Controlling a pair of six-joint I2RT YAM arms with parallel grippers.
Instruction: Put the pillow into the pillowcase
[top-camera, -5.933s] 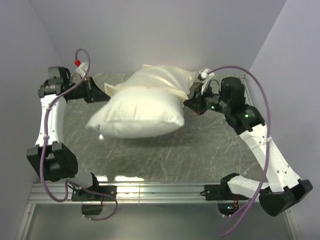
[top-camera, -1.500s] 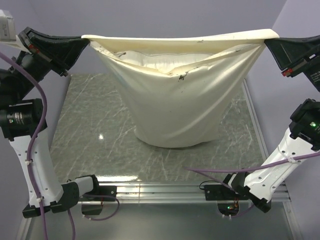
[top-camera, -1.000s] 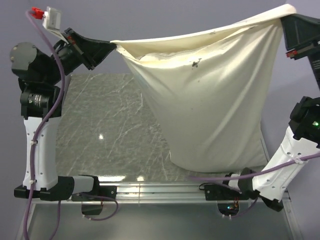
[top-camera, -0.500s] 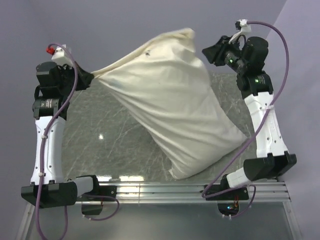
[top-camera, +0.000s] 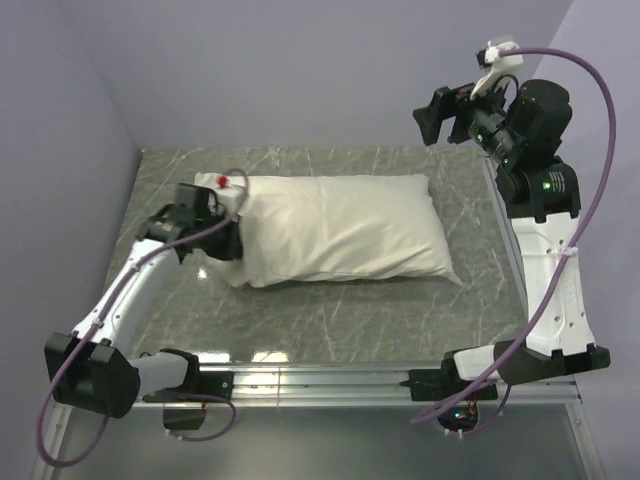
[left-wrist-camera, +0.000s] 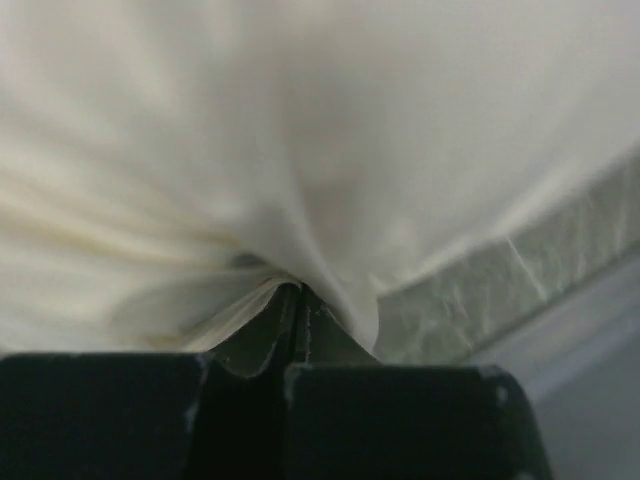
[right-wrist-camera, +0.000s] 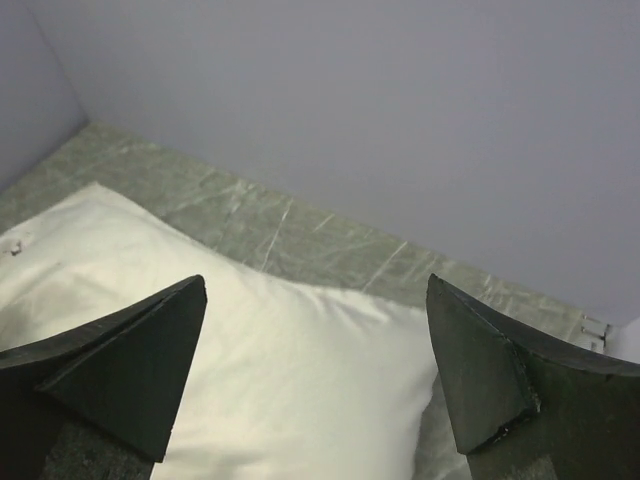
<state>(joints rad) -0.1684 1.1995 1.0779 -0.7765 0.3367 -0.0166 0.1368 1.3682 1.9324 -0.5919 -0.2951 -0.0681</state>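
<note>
The marbled surface (top-camera: 330, 310) is carrying the pillowcase (top-camera: 340, 230), which is lying plump and filled across the middle, its long side running left to right. My left pincer (top-camera: 232, 245) is squeezing tight on a fold of cloth at its left end. My right pincer (top-camera: 432, 115) is hanging spread wide, gripping nothing, above the far right corner.

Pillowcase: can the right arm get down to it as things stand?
Probably yes. The right end effector hangs open above the far right corner, with nothing between it and the pillowcase. The left end effector grips only the opposite end.
</note>
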